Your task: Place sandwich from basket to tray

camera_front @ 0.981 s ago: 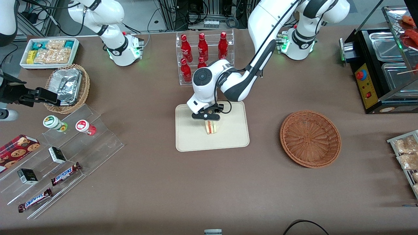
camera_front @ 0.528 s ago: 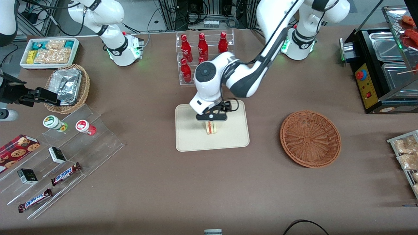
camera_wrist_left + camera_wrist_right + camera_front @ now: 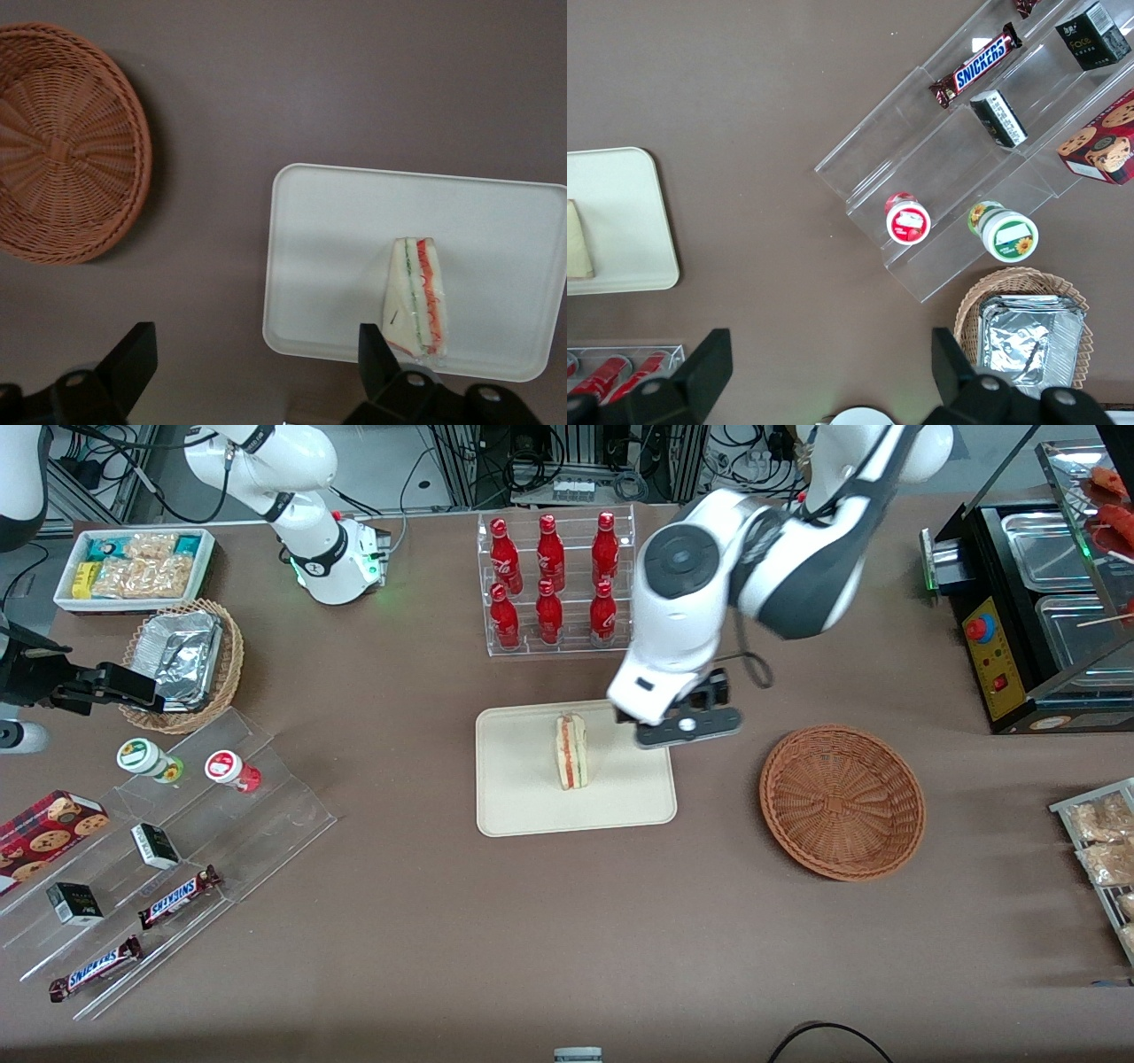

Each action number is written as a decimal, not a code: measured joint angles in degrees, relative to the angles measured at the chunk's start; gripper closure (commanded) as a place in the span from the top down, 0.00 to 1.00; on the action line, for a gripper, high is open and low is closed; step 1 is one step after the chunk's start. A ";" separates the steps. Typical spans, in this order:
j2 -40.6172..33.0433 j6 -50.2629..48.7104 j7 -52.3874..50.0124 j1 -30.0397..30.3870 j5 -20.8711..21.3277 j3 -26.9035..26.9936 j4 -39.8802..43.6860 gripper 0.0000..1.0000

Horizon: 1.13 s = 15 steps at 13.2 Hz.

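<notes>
1. Sandwich (image 3: 571,750) stands on its edge on the tray (image 3: 523,806), near the tray's middle, its red and green filling facing up and its long axis running from nearer the front camera to farther from it.
2. We see our gripper (image 3: 684,727) raised above the tray's edge on the basket's side, jaws spread wide with nothing between them.
3. From the jaws the sandwich lies sideways toward the parked arm's end of the table, well apart from both fingers (image 3: 131,363).
4. The basket (image 3: 842,802) sits empty on the table toward the working arm's end, apart from the tray.
5. We judge the placement done; what remains is to draw our arm clear without brushing the upright wedge.
</notes>
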 measured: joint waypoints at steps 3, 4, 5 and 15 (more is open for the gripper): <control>-4.99 -5.71 8.37 5.49 -0.02 0.11 -0.13 1.00; -6.41 -7.14 11.27 7.31 -0.04 0.15 -0.16 1.00; -7.72 -8.68 14.12 9.02 -0.15 0.19 -0.20 1.00; -16.76 -14.24 43.77 27.71 -3.64 0.38 -4.07 1.00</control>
